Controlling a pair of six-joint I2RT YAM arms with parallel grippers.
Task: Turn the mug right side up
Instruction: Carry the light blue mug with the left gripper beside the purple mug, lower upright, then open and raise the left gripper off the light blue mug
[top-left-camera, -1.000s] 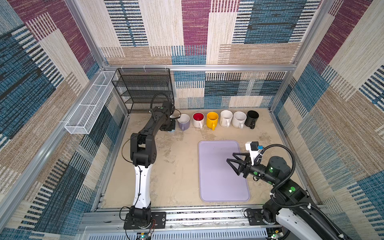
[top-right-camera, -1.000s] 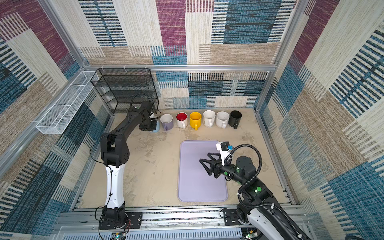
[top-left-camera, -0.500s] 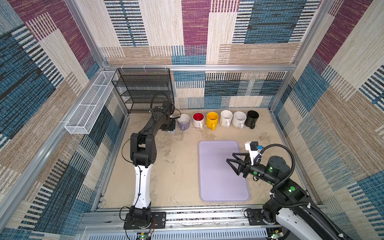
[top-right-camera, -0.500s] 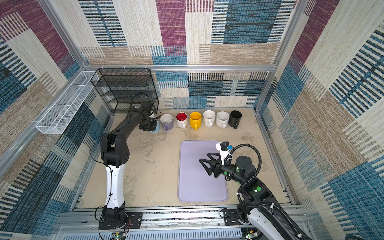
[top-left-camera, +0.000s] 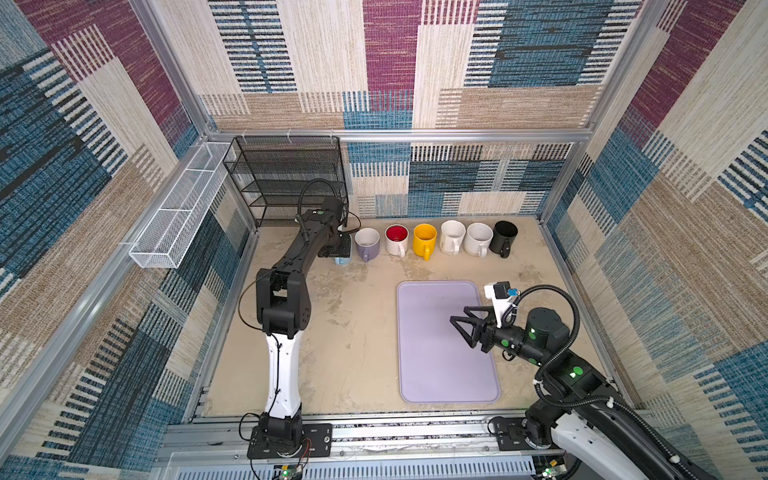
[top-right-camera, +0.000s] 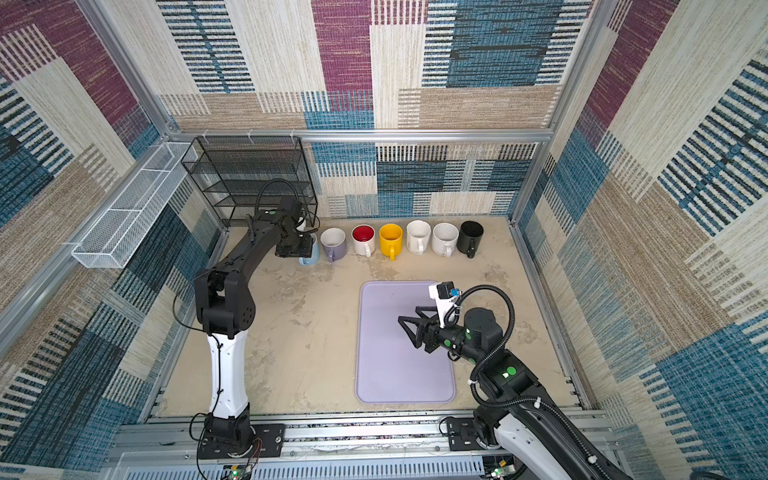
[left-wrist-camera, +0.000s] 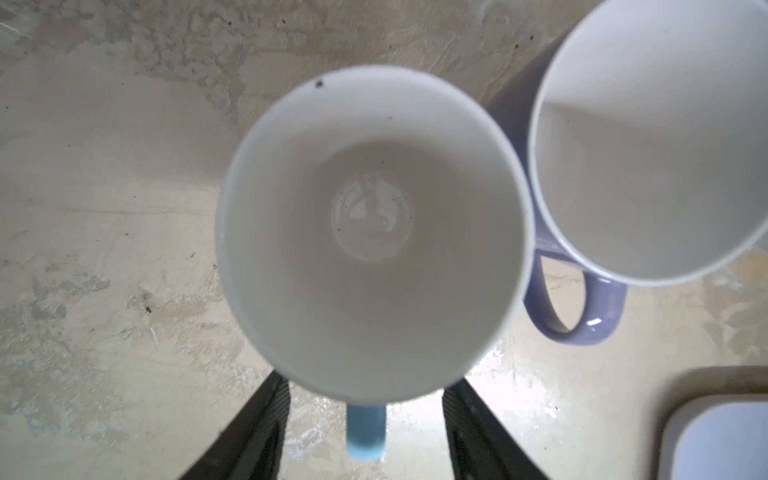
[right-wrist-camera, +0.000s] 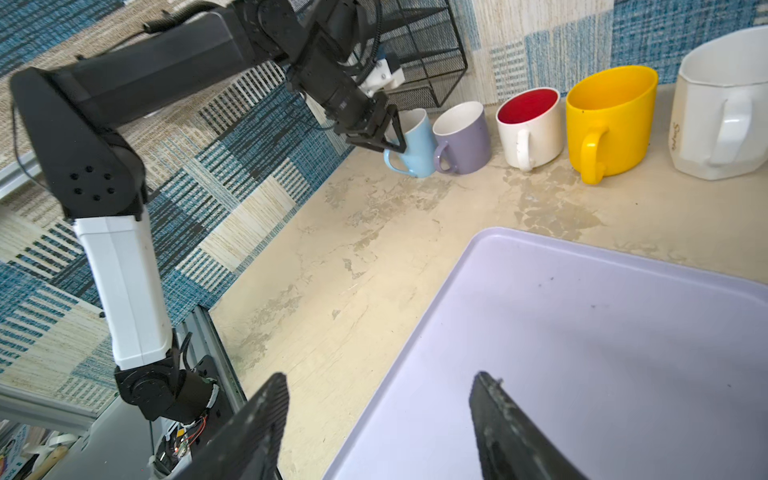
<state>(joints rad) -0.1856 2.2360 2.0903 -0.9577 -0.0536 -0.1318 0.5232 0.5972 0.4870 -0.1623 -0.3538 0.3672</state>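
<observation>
Left gripper (left-wrist-camera: 365, 386) jaws parted since a second ago: now wide, either side of handle, clear of it. Light-blue mug (left-wrist-camera: 370, 232) upright, mouth up, at row's end just beside purple mug (left-wrist-camera: 648, 145). Flip looks done. Right gripper (top-left-camera: 459, 316) wide, empty, over tray (top-left-camera: 436, 374).

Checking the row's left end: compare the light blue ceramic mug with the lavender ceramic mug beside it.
The light blue ceramic mug ends the row; the lavender ceramic mug stands second. The open left hand straddles the blue mug's handle; no hand is at the lavender mug. Both stand upright, white inside.
</observation>
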